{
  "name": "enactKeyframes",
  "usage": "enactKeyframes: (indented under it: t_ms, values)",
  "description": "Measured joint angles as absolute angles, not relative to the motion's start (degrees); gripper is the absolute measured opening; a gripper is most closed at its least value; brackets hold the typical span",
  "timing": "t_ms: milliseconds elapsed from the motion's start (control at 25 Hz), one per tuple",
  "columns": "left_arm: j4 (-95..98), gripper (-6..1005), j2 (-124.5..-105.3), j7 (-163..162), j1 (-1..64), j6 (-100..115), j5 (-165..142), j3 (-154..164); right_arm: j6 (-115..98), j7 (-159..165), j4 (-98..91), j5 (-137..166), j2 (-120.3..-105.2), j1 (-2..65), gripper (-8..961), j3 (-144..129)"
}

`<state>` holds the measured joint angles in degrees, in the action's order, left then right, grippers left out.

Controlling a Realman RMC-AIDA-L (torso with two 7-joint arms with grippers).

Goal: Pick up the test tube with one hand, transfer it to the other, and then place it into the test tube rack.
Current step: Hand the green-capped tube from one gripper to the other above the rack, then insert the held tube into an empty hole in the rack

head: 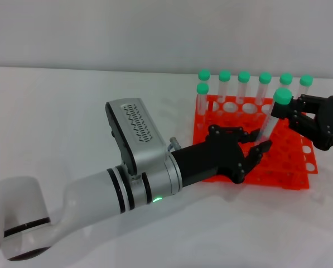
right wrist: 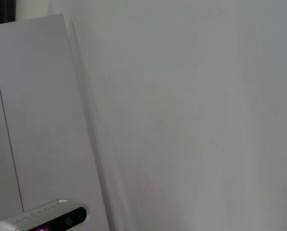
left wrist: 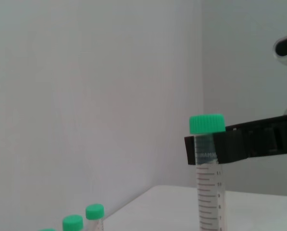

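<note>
A: The test tube (head: 273,118) is up in the air, tilted, its green cap (head: 283,97) uppermost, over the right part of the test tube rack (head: 289,167). The right gripper (head: 293,114), reaching in from the right edge, has its fingers pinching it just under the cap.

B: And the left gripper (head: 254,146)?

A: At the tube's lower end, fingers nearly closed, one fingertip at or near the tip. I can't tell if it's touching.

B: The left wrist view confirms the pinch: a black finger (left wrist: 239,144) clamped across the tube below the cap.

A: The risk, I'd say, is a possible two-ended hold. If the left fingers tug the lower end, the tube could swing or slip.

B: Six other capped tubes (head: 244,89) stand along the rack's far row on the white desk (head: 54,111). A skewed tube could miss its hole.
</note>
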<state>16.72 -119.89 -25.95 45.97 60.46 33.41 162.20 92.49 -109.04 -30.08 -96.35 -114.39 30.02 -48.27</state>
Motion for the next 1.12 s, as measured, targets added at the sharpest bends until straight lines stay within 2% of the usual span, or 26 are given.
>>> enactKeyframes:
  t_ms: [600,800,1000,1120]
  values:
    - [16.46,191,-120.02,-19.76,43.90,59.64,33.65,159.86,92.50,-109.72,-29.92,-97.33,-114.67,29.89,201,-46.57]
    - [17.68,400,-120.26,-8.96,38.21,60.32,33.77,155.52,91.38,-111.30,-29.50,-98.25,-115.21,29.67,201,-43.06]
    - [20.87,603,-120.21,-1.23,27.81,61.99,33.90,146.49,87.25,-115.32,-26.13,-102.78,-115.39,31.58,201,-42.94]
    - [21.05,715,-120.17,-1.45,22.30,64.90,35.56,142.17,84.75,-119.38,-22.78,-103.41,-115.71,35.08,201,-43.06]
